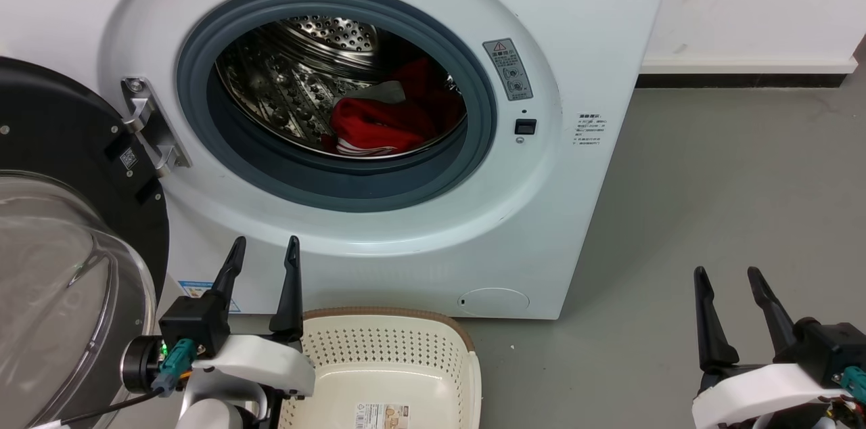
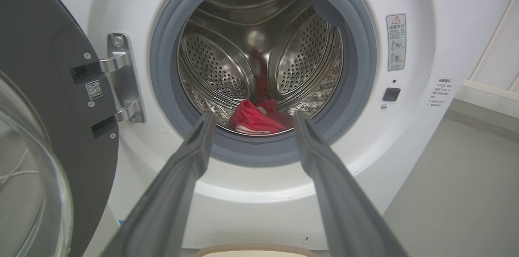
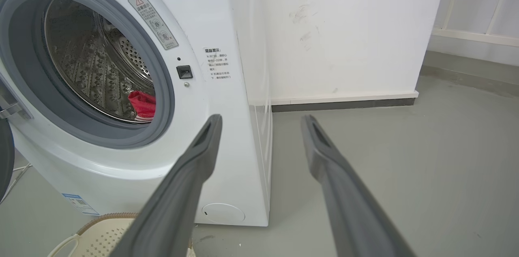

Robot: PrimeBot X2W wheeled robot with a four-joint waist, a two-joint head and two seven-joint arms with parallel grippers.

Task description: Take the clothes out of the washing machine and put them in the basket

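Observation:
The white washing machine (image 1: pixel 379 260) stands before me with its door (image 1: pixel 61 226) swung open to the left. Red clothes (image 1: pixel 385 121) with white stripes lie at the bottom of the steel drum (image 2: pixel 259 50); the same clothes (image 2: pixel 257 118) show between my left fingers (image 2: pixel 194 155) in the left wrist view, and as red clothes (image 3: pixel 144 105) in the right wrist view. The cream basket (image 1: pixel 392 341) sits on the floor below the drum opening, holding nothing but a paper label. My left gripper (image 1: pixel 265 250) is open beside the basket's left rim. My right gripper (image 1: pixel 727 277) is open at the lower right, over bare floor.
Grey floor (image 1: pixel 731 178) stretches to the right of the machine, up to a white wall (image 1: pixel 758 3) with a dark skirting strip. The open glass door takes up the left side. The basket's rim (image 3: pixel 109 218) shows at the bottom left of the right wrist view.

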